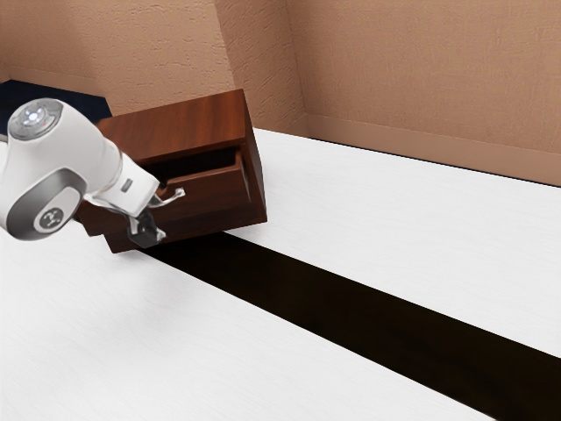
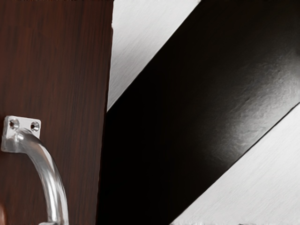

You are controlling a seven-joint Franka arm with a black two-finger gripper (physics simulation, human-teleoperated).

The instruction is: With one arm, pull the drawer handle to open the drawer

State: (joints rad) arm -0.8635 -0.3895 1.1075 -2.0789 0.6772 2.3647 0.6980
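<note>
The white table [image 1: 421,228] is stretching wide toward the exterior view's right, and open tabletop is lying on both sides of a broad black stripe [image 1: 351,307]. The stripe is running diagonally from the foot of the cabinet down to the lower right corner. Tan walls [image 1: 421,61] are closing off the table's far edge.

At the exterior view's upper left, the dark wooden cabinet [image 1: 175,123] is sitting at an angle on the table, its lower front edge meeting the start of the stripe. I am holding the white arm [image 1: 61,167] in from the exterior view's left, across the cabinet's face.

The drawer [image 1: 206,184] is standing slightly out from the cabinet body, with a dark gap showing along its top edge. The curved metal handle [image 1: 171,195] is sticking out from the drawer front. The gripper [image 1: 147,226] is sitting right at the handle, just below it, and I cannot tell whether the claw is spread or pinching the handle.

In the wrist view, the handle is arching away from its two-screw mounting plate [image 2: 22,126]. The drawer front's straight side edge is cutting against the stripe and the white tabletop beyond.
</note>
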